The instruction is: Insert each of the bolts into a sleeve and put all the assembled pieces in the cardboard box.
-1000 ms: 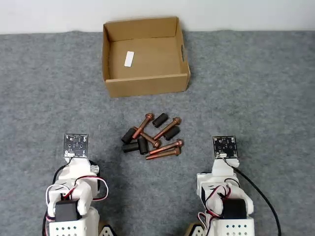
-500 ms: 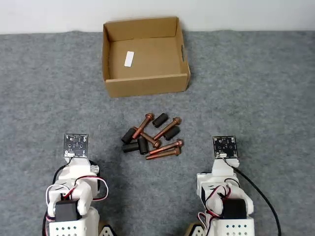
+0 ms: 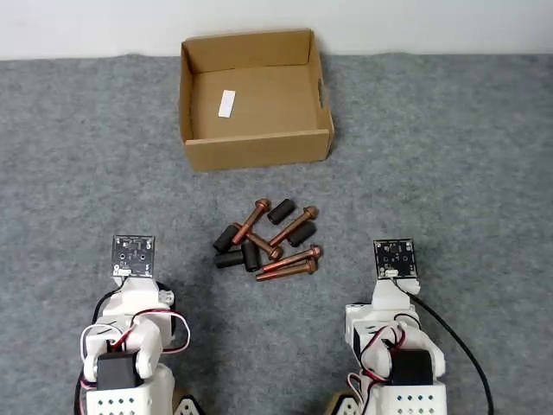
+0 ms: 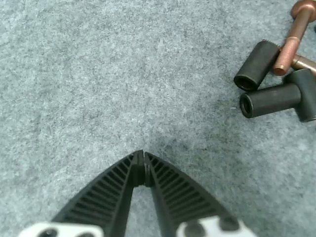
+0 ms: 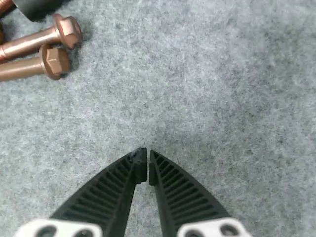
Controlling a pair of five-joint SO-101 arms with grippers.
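Nothing moved — L tool (image 4: 143, 167), R tool (image 5: 148, 162) closed.

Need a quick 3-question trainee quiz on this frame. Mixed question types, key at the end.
1. How many bolts lie on the table among the sleeves?
2. True or false: an assembled piece already lies in the cardboard box.
3. The left gripper and right gripper are: A) both open; B) both shut, holding nothing; C) each shut on a bolt.

Key: 1) five; 2) false; 3) B.
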